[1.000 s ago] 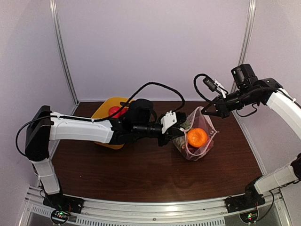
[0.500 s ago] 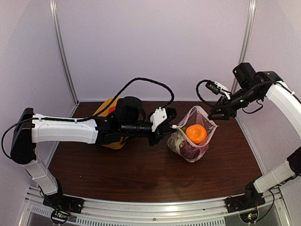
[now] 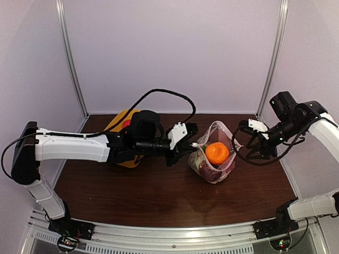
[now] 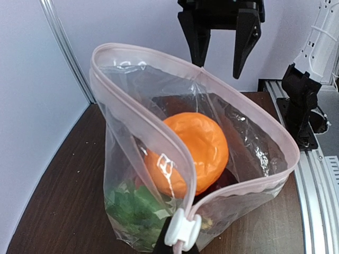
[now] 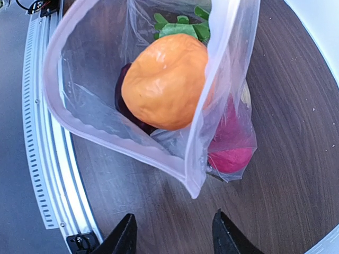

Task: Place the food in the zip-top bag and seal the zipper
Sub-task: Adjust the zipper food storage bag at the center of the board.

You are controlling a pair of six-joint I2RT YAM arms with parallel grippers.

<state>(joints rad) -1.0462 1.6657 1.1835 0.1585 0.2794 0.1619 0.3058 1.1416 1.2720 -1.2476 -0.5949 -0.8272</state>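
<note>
The zip-top bag [image 3: 214,159] stands on the table with its mouth open upward. It holds food: an orange [image 3: 217,153] on top, green leaves [image 4: 135,206], a pink piece [image 5: 230,151] and a dark purple piece [image 5: 127,106]. My left gripper [image 3: 194,144] is shut on the bag's left end, just under the white slider [image 4: 183,229] of the zipper [image 4: 159,127]. My right gripper [image 3: 254,146] is open and empty, a short way right of the bag and not touching it. In the right wrist view its fingertips [image 5: 125,233] flank bare table below the bag's corner [image 5: 195,186].
The yellow tub [image 3: 117,126] sits behind my left arm with a red food piece [image 3: 126,124] in it. The metal rail [image 5: 39,132] runs along the near table edge. The right arm's base [image 4: 302,106] stands at the table's corner.
My right gripper has let go of the bag's right edge and moved down and to the right, away from it. The bag has settled lower. The left arm drew back slightly, still holding.
</note>
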